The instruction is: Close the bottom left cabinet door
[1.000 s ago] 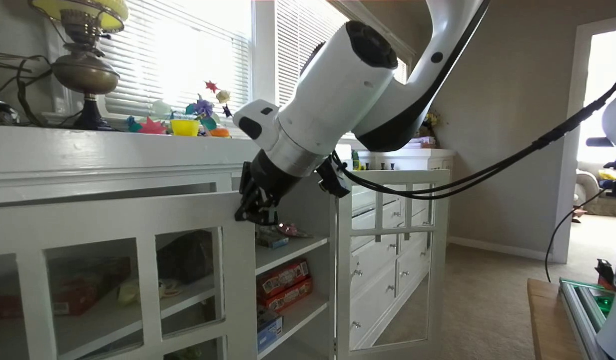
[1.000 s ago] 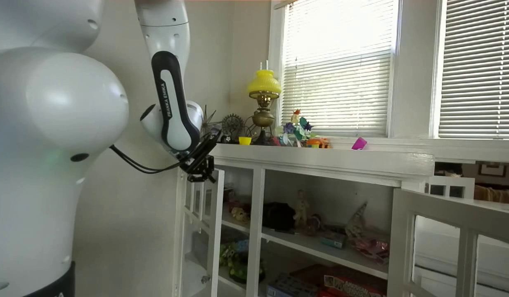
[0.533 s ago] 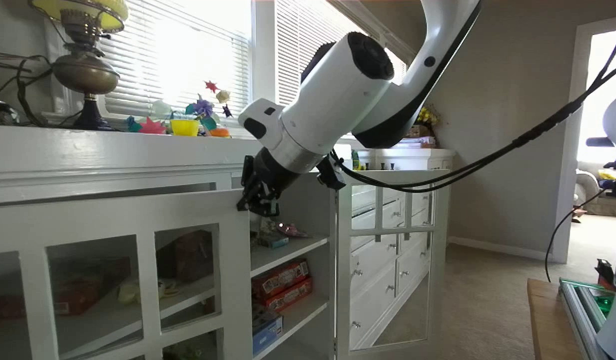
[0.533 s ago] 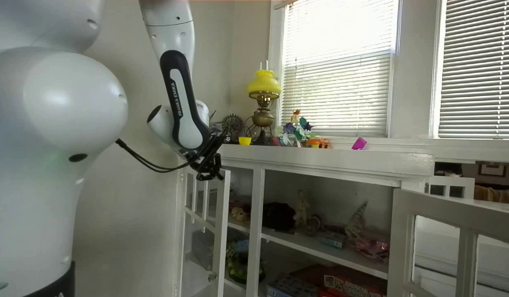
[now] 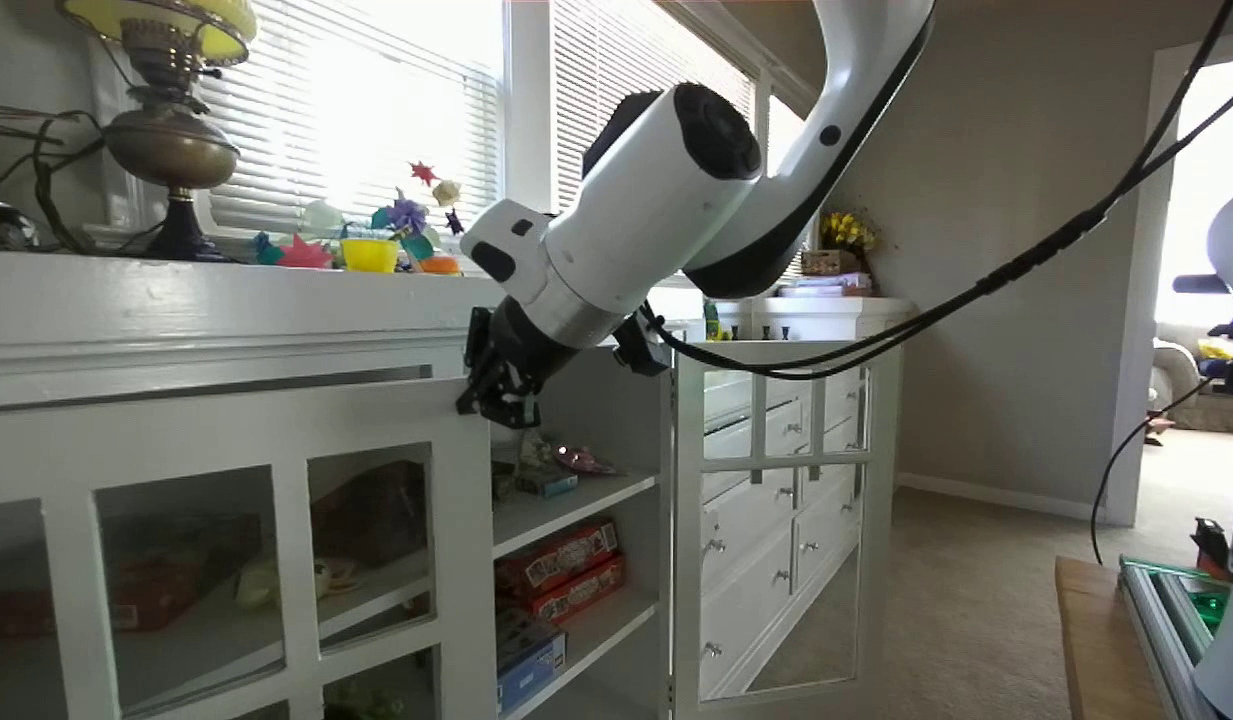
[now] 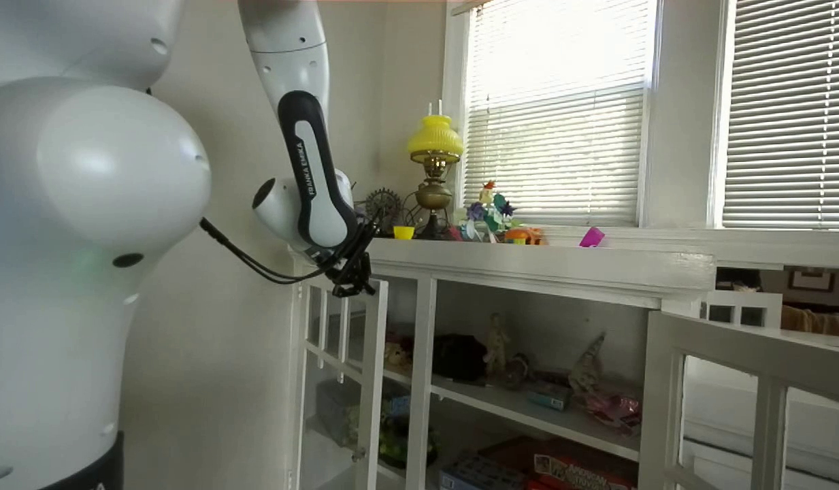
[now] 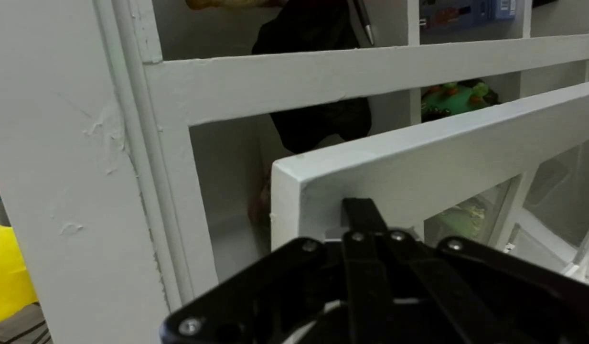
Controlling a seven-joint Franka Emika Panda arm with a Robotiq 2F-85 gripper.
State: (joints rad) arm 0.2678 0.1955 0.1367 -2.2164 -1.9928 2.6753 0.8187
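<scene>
in the wrist view, the closed claw (image 7: 365, 210) touches the bottom left cabinet door (image 7: 447, 174) by its upper corner; in an exterior view, we see it ajar below the cabinet top (image 5: 226, 300); in an exterior view, a lamp (image 6: 435, 153) stands by the back corner.

You have daylight pouring through the blinds (image 5: 441, 120), behind the back edge of the worktop (image 5: 176, 300); both exterior views burn out to white there in patches. You get glossy glare along the worktop's front edge and, in an exterior view, a bright patch on the robot's shoulder (image 6: 113, 170). Below that front edge the shelves (image 6: 528, 418) sit in dim shadow. Your wrist view shows the gripper (image 7: 370, 217) as a near-black, soft-focus shape, while the top of the door (image 7: 418, 172) catches light.
</scene>
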